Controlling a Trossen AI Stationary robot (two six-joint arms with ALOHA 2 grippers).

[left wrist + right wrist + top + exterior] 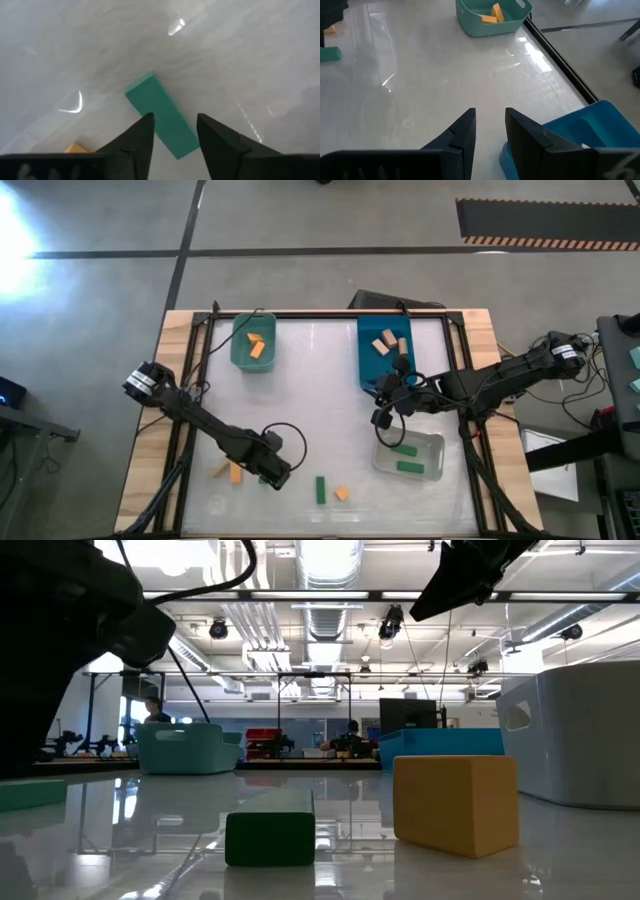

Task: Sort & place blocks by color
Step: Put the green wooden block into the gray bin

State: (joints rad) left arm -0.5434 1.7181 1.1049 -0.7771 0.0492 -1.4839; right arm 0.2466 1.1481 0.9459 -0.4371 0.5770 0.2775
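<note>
A dark green block (320, 490) lies flat on the white table near its near edge, with a small orange block (342, 493) just to its right. My left gripper (283, 477) hovers open just left of the green block. In the left wrist view its fingertips (174, 117) frame a second green block without touching it. Two more blocks, one tan (221, 471) and one orange (236, 473), lie to the left of that arm. My right gripper (383, 418) is mostly shut and holds nothing; it hangs between the blue bin and the clear bin.
The teal bin (253, 340) at the far left holds orange blocks. The blue bin (385, 350) at the far right holds tan ones. The clear bin (410, 458) near the right side holds green ones. Black frame rails (190, 380) run along the table's sides. Bare tabletop lies in the middle.
</note>
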